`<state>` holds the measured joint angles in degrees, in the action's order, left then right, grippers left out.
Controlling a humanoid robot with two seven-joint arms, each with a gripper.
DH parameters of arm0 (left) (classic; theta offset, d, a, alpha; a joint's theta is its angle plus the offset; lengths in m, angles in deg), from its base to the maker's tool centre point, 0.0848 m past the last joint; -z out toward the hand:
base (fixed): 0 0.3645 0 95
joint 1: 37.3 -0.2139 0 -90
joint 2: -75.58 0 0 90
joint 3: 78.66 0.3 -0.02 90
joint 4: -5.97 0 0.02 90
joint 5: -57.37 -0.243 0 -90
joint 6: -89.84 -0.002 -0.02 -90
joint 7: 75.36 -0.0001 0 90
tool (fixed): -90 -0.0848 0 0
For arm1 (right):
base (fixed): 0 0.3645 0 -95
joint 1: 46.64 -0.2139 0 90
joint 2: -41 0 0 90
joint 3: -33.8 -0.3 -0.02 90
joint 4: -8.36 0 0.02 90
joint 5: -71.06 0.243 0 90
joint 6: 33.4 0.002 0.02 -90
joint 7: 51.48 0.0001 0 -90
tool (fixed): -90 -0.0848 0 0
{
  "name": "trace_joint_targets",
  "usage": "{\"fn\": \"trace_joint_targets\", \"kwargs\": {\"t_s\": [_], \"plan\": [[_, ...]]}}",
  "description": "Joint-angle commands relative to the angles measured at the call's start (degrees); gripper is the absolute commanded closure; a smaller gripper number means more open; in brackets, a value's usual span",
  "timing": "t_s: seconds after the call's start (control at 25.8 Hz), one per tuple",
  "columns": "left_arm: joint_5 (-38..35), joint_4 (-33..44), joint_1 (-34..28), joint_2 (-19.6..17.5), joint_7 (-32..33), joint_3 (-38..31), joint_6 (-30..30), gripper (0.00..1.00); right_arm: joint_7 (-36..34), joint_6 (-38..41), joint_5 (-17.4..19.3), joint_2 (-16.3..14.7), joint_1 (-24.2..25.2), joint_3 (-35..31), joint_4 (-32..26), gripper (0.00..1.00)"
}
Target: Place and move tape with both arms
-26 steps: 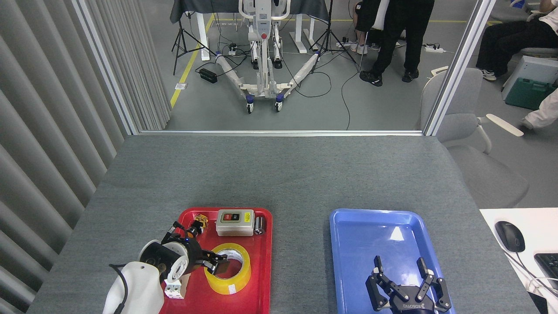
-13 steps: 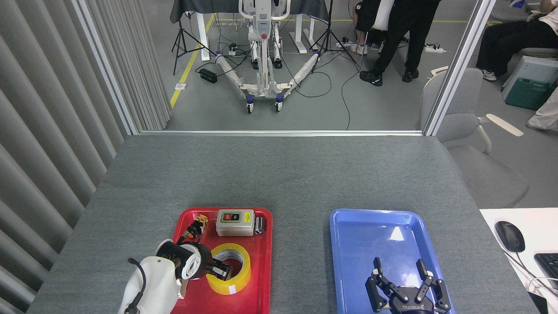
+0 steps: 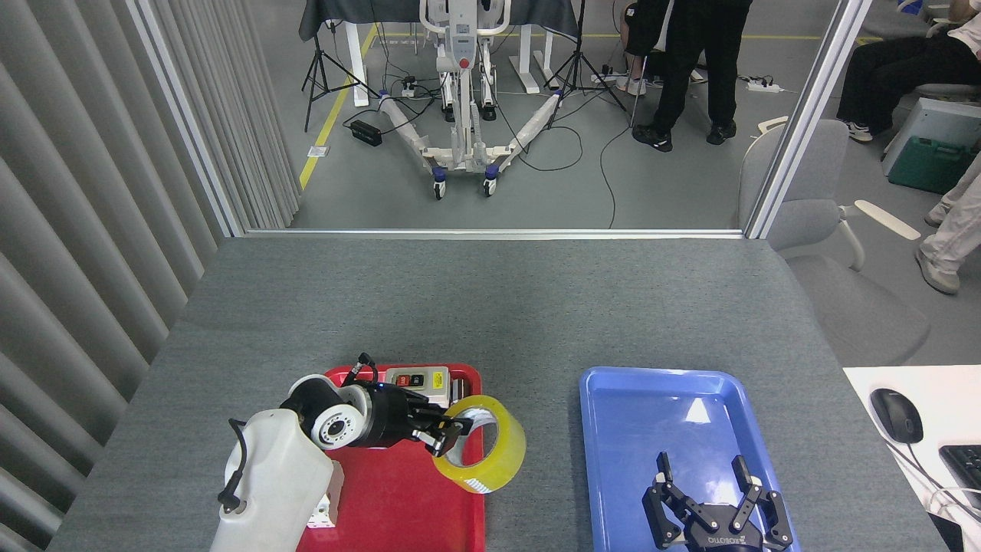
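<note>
Two trays, one red [image 3: 398, 506] and one blue [image 3: 613, 429]; one tape [image 3: 490, 452]; one switch box [image 3: 418, 379]; two grippers, left [image 3: 443, 429] and right [image 3: 716, 491].

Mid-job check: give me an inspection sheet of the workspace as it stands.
Surface: grey table, red tray left, blue tray right, bare.
Job's things: tape tilted, over the red tray's right edge.
Clutter: switch box at the red tray's back.
Grippers: left gripper shut on tape; right gripper open over blue tray.
Cables: floor cables beyond the table.
Surroundings: person standing, chair, mouse.
</note>
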<state>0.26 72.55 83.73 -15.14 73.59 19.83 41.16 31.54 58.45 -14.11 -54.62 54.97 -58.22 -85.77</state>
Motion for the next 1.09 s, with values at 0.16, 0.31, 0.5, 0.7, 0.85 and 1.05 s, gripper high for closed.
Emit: {"fn": "trace_joint_targets", "kwargs": {"t_s": [0.16,0.31,0.5,0.7,0.85,1.05], "plan": [[28.3,-1.3,1.0,3.2,-2.8,-0.8,3.7,1.0,-1.3,0.4,0.0,0.0,0.0,0.1,0.0,0.0],[32.9,-8.8,-0.4,6.5,-2.8,1.9,3.7,1.0,-7.5,9.1,-0.3,-0.4,0.3,-0.4,-0.1,0.0],[32.8,-8.7,-1.3,7.5,-2.8,3.6,3.7,1.0,-12.9,32.0,-1.3,-1.1,3.0,-6.3,-1.2,0.0],[32.8,-8.7,-1.5,7.8,-2.8,3.6,3.7,1.0,-13.0,43.2,-1.3,-2.9,3.1,-8.6,-1.7,0.0],[32.7,-8.7,-2.1,7.9,-2.6,3.6,3.7,1.0,-12.4,43.2,-1.4,-3.0,3.0,-7.9,-1.8,0.01],[30.0,-8.7,-3.0,8.0,-1.8,3.8,3.7,1.0,-11.3,43.2,-1.5,-3.1,2.6,-6.9,-2.1,0.01]]}}
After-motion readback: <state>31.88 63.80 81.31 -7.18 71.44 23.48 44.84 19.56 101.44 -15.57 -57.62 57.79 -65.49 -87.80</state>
